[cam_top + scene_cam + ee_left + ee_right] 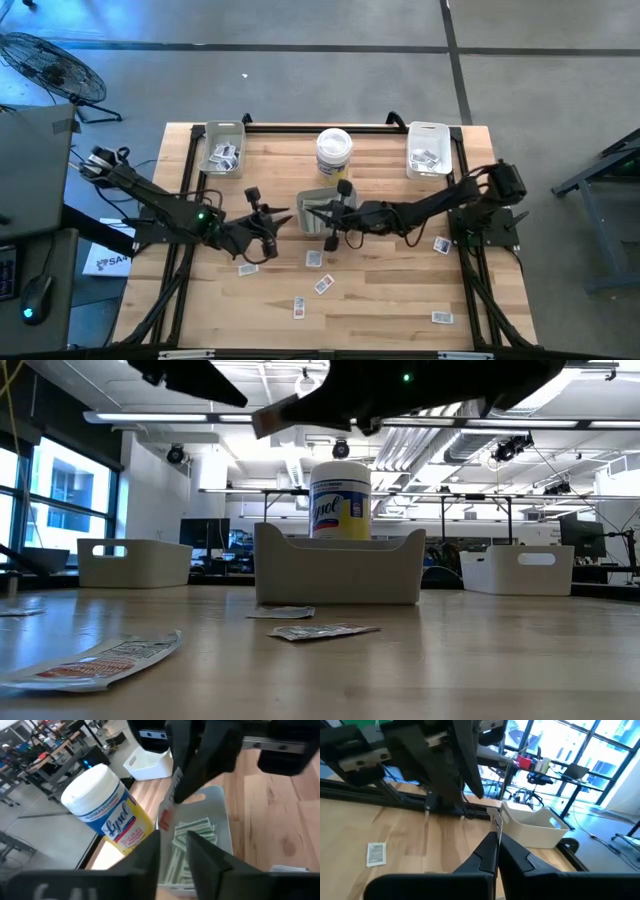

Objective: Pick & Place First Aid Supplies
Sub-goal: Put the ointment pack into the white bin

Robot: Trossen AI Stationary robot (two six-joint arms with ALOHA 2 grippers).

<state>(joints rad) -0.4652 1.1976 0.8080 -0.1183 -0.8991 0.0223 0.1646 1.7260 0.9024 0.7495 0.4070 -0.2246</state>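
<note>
Partly done: packets fill the centre tray [318, 203] while several [322, 285] lie toward the bench's 6 o'clock; right gripper [331, 240] clamps a packet [495, 822], left gripper [281, 218] apart.

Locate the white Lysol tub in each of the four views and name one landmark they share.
High view: the Lysol tub stands at the table's far middle, just behind the centre tray.
Low view: the tub rises behind that tray, mid-picture.
Left wrist view: the tub shows tilted beside the tray holding packets.
Right wrist view: not in it.
Shared landmark: the centre tray, in three of the views.
</note>
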